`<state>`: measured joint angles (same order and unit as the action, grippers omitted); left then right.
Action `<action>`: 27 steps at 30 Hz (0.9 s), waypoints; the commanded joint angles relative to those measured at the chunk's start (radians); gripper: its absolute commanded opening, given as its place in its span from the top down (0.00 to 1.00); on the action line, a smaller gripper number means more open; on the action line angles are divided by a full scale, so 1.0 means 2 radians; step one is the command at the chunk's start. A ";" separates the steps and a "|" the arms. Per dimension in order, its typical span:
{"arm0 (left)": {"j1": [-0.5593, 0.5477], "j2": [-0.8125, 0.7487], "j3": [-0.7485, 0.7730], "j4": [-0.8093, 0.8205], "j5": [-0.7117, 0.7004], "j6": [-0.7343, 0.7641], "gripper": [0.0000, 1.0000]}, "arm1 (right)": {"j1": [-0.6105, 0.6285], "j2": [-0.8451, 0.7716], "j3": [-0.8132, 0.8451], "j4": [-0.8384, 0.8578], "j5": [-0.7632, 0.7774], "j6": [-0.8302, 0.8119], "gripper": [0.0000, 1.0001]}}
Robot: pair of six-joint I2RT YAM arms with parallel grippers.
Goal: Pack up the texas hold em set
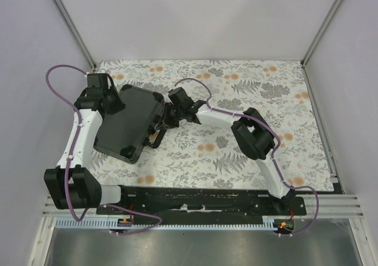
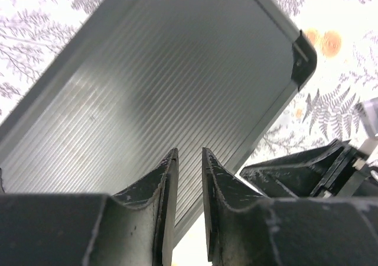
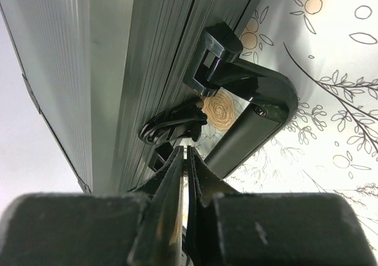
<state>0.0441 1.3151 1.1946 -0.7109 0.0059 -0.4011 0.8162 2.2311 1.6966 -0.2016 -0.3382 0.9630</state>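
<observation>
The texas hold em set shows only as its black ribbed case (image 1: 127,124), lid down on the floral cloth. Its contents are hidden. My left gripper (image 1: 115,104) hovers at the case's far-left edge. In the left wrist view its fingers (image 2: 189,152) stand slightly apart above the ribbed lid (image 2: 153,71), with nothing between them. My right gripper (image 1: 163,122) is at the case's right side. Its fingers (image 3: 188,149) are pressed together just below the latch (image 3: 174,125), beside the black handle (image 3: 254,118). I see nothing held between them.
The floral cloth (image 1: 236,153) covers the table to the right of the case and in front of it. White walls and metal posts (image 1: 71,23) close in the back and sides. The black mounting rail (image 1: 207,198) with both arm bases runs along the near edge.
</observation>
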 commanded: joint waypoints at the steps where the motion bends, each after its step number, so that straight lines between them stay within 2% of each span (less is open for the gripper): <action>1: 0.008 0.021 0.045 -0.014 -0.044 0.022 0.69 | 0.006 0.015 0.028 0.003 -0.002 -0.013 0.89; 6: 0.029 0.043 0.062 -0.025 -0.058 0.016 0.61 | 0.008 0.025 0.038 -0.002 -0.006 -0.012 0.89; 8: 0.036 0.051 0.063 -0.026 -0.059 0.017 0.54 | 0.008 0.032 0.044 -0.006 -0.006 -0.015 0.89; 10: 0.044 0.059 0.062 -0.026 -0.061 0.016 0.44 | 0.008 0.039 0.054 -0.014 -0.006 -0.021 0.89; 14: 0.062 0.070 0.055 -0.023 -0.063 0.004 0.34 | 0.010 0.050 0.060 -0.018 -0.003 -0.022 0.89; 20: 0.088 0.087 0.044 -0.014 -0.060 -0.016 0.32 | 0.011 0.066 0.065 -0.020 -0.004 -0.021 0.91; 24: 0.094 0.103 0.045 -0.022 -0.121 -0.038 0.30 | 0.013 0.068 0.057 -0.027 -0.004 -0.019 0.93; 27: 0.096 0.125 0.057 -0.035 -0.135 -0.039 0.30 | 0.013 0.075 0.059 -0.027 -0.004 -0.018 0.93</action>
<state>0.2291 1.5162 1.2816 -0.7631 -0.1753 -0.4301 0.8276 2.3505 1.7901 -0.2516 -0.3428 0.9382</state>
